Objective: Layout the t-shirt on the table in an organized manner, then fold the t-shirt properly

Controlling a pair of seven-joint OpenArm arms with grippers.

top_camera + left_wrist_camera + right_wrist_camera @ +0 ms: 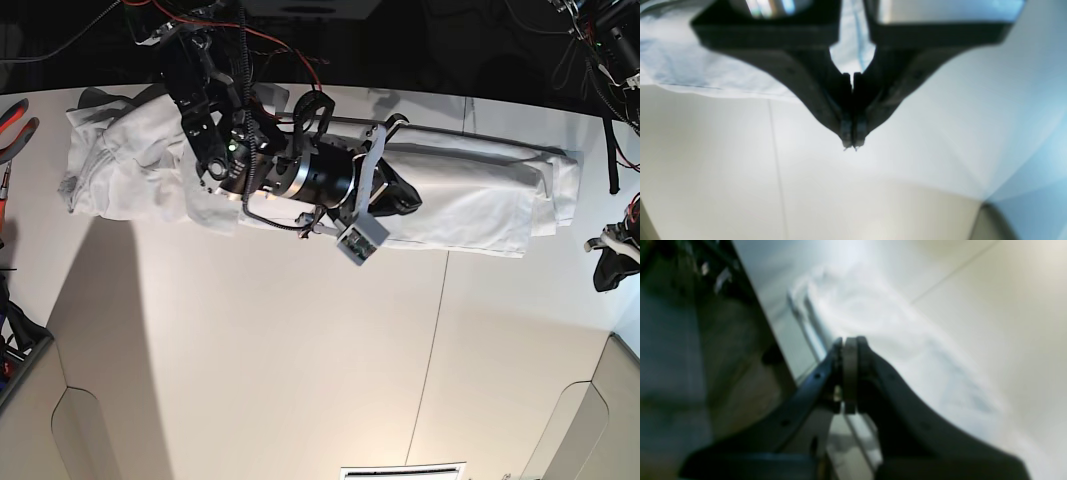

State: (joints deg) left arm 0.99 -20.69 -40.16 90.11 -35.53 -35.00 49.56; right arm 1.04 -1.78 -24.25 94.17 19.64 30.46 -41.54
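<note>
The white t-shirt [480, 195] lies as a long wrinkled strip along the far edge of the white table [300, 380]. My right gripper [400, 197] hangs over the shirt's middle. In the right wrist view it [849, 373] is shut, with the blurred shirt [893, 330] behind it; I cannot tell whether cloth is pinched. My left gripper [603, 262] is at the table's right edge, just off the shirt's right end. In the left wrist view it [851, 143] is shut and empty above the bare table [873, 186], with the shirt's edge [706, 66] behind it.
A thin dark seam [435, 330] crosses the table and also shows in the left wrist view [776, 160]. Red-handled tools [12, 120] lie at the far left. Cables [610, 130] hang at the back right. The table has rounded cut-outs at the near corners [90, 440].
</note>
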